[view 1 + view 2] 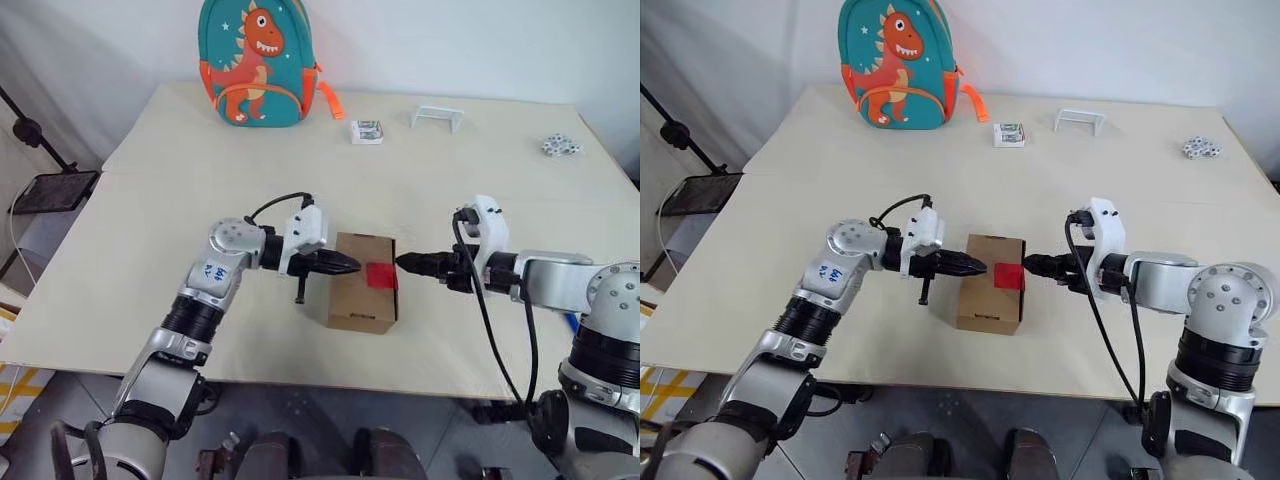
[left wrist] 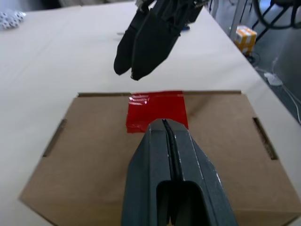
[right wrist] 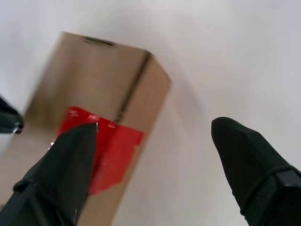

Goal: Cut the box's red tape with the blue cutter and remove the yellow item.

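Note:
The brown box (image 1: 355,300) lies on the table between my two grippers, its lid closed. The red tape (image 1: 381,275) crosses the lid's edge on the right side. My left gripper (image 1: 350,266) is shut with nothing seen between its fingers, and its tip rests over the box top just short of the tape. My right gripper (image 3: 153,136) hovers open just right of the tape, one finger (image 3: 70,165) over the red patch. A thin dark rod (image 1: 298,290) hangs under my left wrist; I cannot tell if it is the blue cutter. The yellow item is off the table's left side.
A teal dinosaur backpack (image 1: 255,62) stands at the table's far edge. Near it lie a small packet (image 1: 366,131), a white bracket (image 1: 437,117) and a white beaded cluster (image 1: 561,146). A black stand (image 1: 40,140) is off the table's left side.

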Available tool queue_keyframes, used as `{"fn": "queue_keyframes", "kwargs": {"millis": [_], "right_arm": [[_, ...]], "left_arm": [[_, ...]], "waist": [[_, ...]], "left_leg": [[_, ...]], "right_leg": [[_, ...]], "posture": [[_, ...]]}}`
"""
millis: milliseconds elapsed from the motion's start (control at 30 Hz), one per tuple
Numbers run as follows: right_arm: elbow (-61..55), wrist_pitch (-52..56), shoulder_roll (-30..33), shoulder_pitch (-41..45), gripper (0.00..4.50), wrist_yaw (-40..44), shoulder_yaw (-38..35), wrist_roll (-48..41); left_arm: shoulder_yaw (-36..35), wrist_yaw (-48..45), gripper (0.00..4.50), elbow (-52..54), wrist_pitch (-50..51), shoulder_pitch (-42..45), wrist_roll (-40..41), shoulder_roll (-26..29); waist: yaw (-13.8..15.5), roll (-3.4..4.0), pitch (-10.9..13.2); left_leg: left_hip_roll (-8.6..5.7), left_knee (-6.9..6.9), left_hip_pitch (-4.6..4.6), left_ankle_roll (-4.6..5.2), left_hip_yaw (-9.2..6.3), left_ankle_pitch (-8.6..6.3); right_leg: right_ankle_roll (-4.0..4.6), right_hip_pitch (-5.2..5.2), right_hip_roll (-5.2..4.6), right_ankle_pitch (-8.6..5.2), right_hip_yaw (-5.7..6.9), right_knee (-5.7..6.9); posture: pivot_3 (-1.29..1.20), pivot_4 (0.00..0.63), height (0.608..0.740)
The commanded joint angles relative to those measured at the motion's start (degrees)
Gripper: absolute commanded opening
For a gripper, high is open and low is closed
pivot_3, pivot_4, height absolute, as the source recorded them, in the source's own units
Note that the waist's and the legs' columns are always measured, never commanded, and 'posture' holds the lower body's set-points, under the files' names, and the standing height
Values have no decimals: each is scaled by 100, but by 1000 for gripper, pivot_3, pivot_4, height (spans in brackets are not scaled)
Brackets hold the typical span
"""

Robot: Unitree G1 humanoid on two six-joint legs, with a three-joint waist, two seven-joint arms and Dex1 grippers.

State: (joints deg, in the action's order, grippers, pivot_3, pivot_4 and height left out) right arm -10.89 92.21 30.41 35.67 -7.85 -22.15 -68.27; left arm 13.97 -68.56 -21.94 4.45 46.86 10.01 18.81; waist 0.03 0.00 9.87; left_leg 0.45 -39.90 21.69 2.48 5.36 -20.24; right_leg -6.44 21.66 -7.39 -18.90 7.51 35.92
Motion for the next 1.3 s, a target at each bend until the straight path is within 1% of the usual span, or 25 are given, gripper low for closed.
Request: {"fn": "queue_keyframes", "kwargs": {"millis": [33,200,400,567,767,1067,1300], "right_arm": [[-1,29,174,-2,4038,-450,30,-628],[128,29,296,-46,4038,-900,139,-1210],[155,-150,258,-141,4038,-1402,356,-1889],[276,-541,568,-208,4038,-1760,636,-2412],[268,-1077,1009,-423,4038,-2060,1135,-3005],[280,-1692,1665,-596,4038,-2213,1675,-3481],[230,-2034,1955,-472,4038,-2393,2120,-3737]], "left_arm": [[33,32,0,41,-153,95,-87,-40],[82,8,0,69,-148,14,-157,-31],[118,26,0,116,-87,-76,-225,-14],[151,17,0,157,-83,-123,-268,-16],[160,26,0,187,-44,-127,-295,-21],[176,26,0,213,4,-186,-324,-14],[253,14,0,203,-21,-254,-386,-31]], "waist": [[-9,0,0],[-11,0,0],[-12,0,0],[-11,0,0],[-10,0,0],[3,0,0],[12,0,0]], "left_leg": [[0,0,1,0,0,0],[3,0,0,1,0,1],[4,0,2,2,-2,1],[4,0,2,4,-3,0],[4,-2,6,7,-9,-2],[8,-9,26,9,-17,-1],[8,-11,31,9,-25,-1]], "right_leg": [[0,0,0,0,0,-1],[0,0,-2,0,-3,-2],[0,0,-7,0,-10,-2],[0,-1,-10,0,-13,-4],[0,-4,-14,0,-14,-10],[0,-4,-16,0,-7,-28],[0,-5,-18,0,0,-31]], "posture": [[0,150,740],[0,150,740],[0,150,740],[0,150,740],[0,150,740],[0,150,740],[0,150,740]]}}
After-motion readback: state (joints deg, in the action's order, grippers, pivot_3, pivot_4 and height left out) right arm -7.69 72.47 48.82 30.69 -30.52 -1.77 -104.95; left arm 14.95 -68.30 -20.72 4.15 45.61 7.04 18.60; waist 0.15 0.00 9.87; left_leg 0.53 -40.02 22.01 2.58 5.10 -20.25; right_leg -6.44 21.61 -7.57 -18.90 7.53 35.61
